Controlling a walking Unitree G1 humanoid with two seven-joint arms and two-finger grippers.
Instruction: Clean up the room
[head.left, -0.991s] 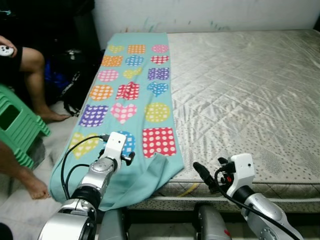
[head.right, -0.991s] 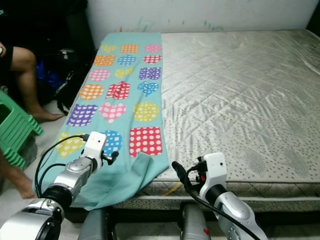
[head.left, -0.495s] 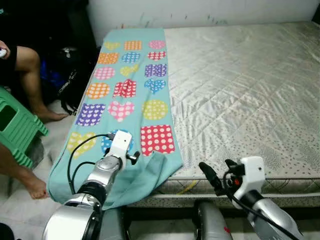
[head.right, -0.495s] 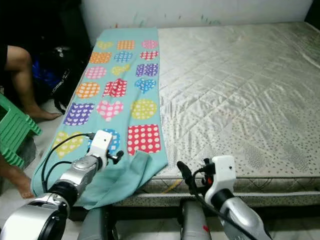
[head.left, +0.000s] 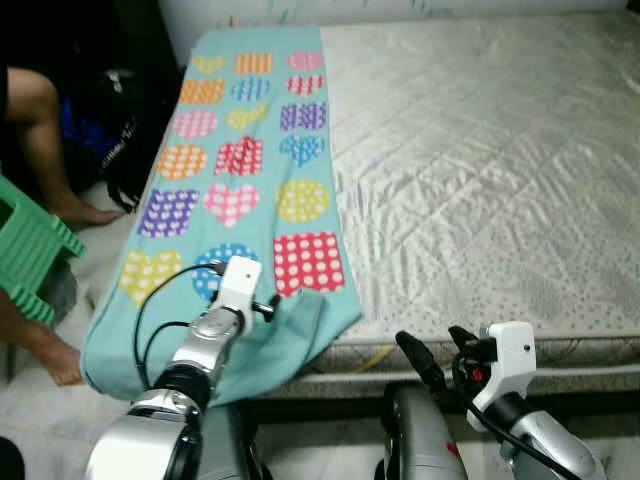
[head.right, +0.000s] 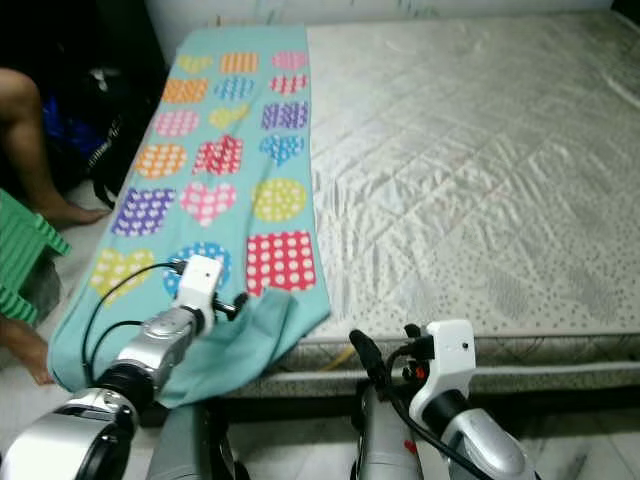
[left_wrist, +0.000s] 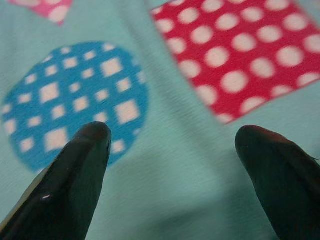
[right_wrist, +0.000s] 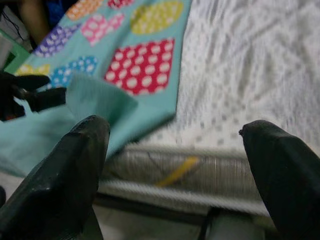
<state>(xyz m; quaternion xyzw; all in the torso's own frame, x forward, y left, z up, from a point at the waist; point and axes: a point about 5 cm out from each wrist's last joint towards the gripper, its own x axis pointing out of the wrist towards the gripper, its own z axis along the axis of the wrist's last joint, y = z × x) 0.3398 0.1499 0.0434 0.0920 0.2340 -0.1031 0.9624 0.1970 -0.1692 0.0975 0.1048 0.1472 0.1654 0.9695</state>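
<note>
A teal blanket (head.left: 250, 160) with bright dotted hearts, circles and squares lies along the left side of a bare grey mattress (head.left: 480, 150). Its near corner (head.left: 300, 320) is folded over and hangs off the bed's foot. My left gripper (head.left: 268, 305) hovers just above the blanket, open, between the blue circle patch (left_wrist: 75, 100) and the red dotted square (left_wrist: 240, 55), with nothing between its fingers (left_wrist: 85, 150). My right gripper (head.left: 435, 350) is held open in front of the bed's foot edge, to the right of the folded corner (right_wrist: 100, 95).
A person sits at the left, with a leg (head.left: 40, 120) and a bare foot (head.left: 60, 365) on the floor by a green stool (head.left: 30, 250). A black bag (head.left: 120, 130) lies against the bed's left side. The wide mattress stretches to the right.
The whole picture has shifted as the camera came nearer and tilted down over the bed's foot. Both grippers stay open, and the left one stays at the blanket's near end.
</note>
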